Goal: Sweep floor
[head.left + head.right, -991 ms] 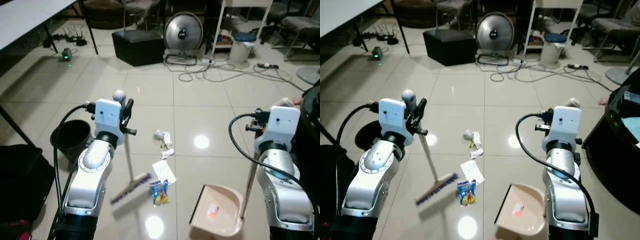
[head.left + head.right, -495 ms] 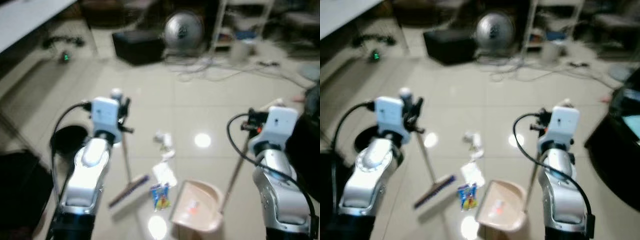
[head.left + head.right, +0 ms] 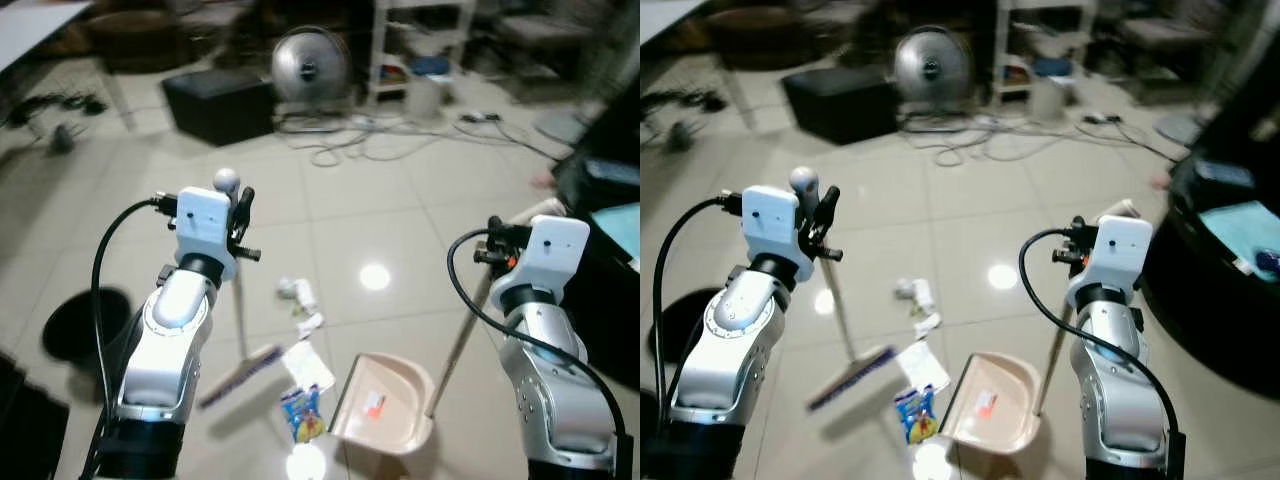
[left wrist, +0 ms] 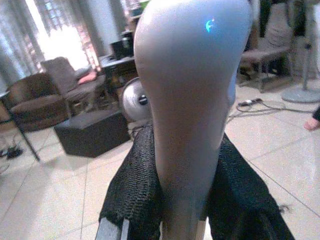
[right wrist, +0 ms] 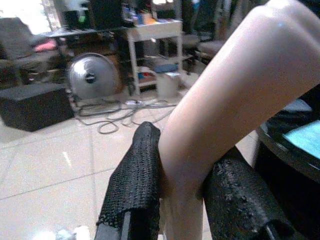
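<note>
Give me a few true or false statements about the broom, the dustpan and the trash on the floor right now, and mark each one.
1. The left tool is shut on the broom handle. True.
2. The dustpan lies flat on the floor with no tool on it. False: the right tool is shut on its handle, and the pan hangs just above the tile at the end of that handle.
3. A blue wrapper lies between the broom head and the dustpan. True.
4. The dustpan holds all the litter. False: the wrapper, a white paper and crumpled scraps lie on the tile outside it.
5. A fan stands beyond the litter, by a black box. True.
</note>
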You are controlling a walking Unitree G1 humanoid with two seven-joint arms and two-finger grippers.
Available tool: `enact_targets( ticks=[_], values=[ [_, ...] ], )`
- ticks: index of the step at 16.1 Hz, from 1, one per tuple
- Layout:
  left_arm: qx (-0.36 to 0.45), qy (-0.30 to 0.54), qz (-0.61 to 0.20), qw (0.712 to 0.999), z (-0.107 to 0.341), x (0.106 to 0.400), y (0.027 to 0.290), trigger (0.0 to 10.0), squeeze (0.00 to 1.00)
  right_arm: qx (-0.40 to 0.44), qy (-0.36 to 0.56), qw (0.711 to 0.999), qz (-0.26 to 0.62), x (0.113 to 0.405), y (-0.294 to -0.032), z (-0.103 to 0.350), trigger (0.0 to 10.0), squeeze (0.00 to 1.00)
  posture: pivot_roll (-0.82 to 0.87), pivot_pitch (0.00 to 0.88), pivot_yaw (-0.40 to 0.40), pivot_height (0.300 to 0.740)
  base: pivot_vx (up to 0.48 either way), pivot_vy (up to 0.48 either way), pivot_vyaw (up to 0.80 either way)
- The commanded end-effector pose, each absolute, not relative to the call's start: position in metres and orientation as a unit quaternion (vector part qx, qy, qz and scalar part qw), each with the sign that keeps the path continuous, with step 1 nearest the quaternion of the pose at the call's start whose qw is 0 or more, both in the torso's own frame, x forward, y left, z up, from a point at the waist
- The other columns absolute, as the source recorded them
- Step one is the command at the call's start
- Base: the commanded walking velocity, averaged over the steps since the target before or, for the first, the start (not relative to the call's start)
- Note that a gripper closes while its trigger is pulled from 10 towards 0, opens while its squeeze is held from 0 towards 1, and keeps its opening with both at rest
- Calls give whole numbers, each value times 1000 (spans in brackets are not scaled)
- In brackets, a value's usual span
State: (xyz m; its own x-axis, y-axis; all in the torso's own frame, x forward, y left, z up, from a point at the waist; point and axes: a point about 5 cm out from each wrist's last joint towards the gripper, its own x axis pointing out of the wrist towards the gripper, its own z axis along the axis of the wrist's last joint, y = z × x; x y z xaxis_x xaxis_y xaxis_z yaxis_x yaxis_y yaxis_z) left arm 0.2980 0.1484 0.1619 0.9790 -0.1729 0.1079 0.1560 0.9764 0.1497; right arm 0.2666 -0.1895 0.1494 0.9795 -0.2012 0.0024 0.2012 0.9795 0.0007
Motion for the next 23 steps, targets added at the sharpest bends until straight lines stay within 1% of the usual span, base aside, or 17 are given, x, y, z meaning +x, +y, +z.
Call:
enact_targets(
  ticks=[1,2,3,4,6,8,10,12,13,15,16,18,19,20,22,23],
  values=[
    [65,-81,-87,991,171,298,146,10000,0,-14,-31,994,-106,268,-192,163,10000,0,-53,13,47,740,334,0,0],
    [67,-77,-84,991,170,298,147,10000,0,-24,-29,994,-105,269,-192,162,10000,0,-53,13,47,740,274,0,0],
    [66,-59,-82,993,164,298,147,10000,0,-103,-14,990,-91,271,-191,158,10000,0,-50,15,45,740,0,0,0],
    [72,-57,-81,993,161,298,147,10000,0,-113,-14,989,-91,271,-191,157,10000,0,-50,15,45,740,0,0,0],
    [55,-47,-68,995,157,297,147,10000,0,-120,-36,987,-98,273,-194,159,10000,0,-56,16,54,740,0,0,0],
    [56,-67,-47,995,163,302,150,10000,0,-122,-57,987,-91,275,-195,163,10000,0,-56,25,55,740,0,0,0],
    [59,-89,-37,994,170,305,151,10000,0,-113,-60,990,-63,276,-193,163,10000,0,-54,31,57,740,0,0,0],
    [68,-92,-35,993,170,311,151,10000,0,-107,-59,991,-49,280,-194,158,10000,0,-46,48,60,740,0,0,0],
    [66,-88,-22,994,169,315,155,10000,0,-90,-67,993,-41,283,-193,156,10000,0,-33,63,58,740,0,0,0],
    [71,-92,5,993,171,319,163,10000,0,-76,-96,992,0,286,-182,160,10000,0,-20,95,60,740,0,0,0],
    [65,-83,39,994,164,323,169,10000,0,-78,-102,991,47,292,-171,156,10000,0,-12,114,57,740,0,0,0],
    [62,-77,59,993,159,325,173,10000,0,-80,-105,988,75,295,-163,153,10000,0,5,149,57,740,0,0,0],
    [56,-73,72,993,157,328,178,10000,0,-83,-113,985,101,303,-153,149,10000,0,28,196,65,740,0,0,0],
    [55,-68,78,993,155,329,179,10000,0,-80,-115,984,106,305,-152,148,10000,0,32,204,67,740,0,0,0],
    [67,-65,98,991,150,331,183,10000,0,-59,-113,986,112,314,-148,144,10000,0,61,254,93,740,0,0,0],
    [76,-83,110,988,148,331,186,10000,0,-85,-112,981,134,319,-142,140,10000,0,74,291,102,740,0,0,0]
  ],
)
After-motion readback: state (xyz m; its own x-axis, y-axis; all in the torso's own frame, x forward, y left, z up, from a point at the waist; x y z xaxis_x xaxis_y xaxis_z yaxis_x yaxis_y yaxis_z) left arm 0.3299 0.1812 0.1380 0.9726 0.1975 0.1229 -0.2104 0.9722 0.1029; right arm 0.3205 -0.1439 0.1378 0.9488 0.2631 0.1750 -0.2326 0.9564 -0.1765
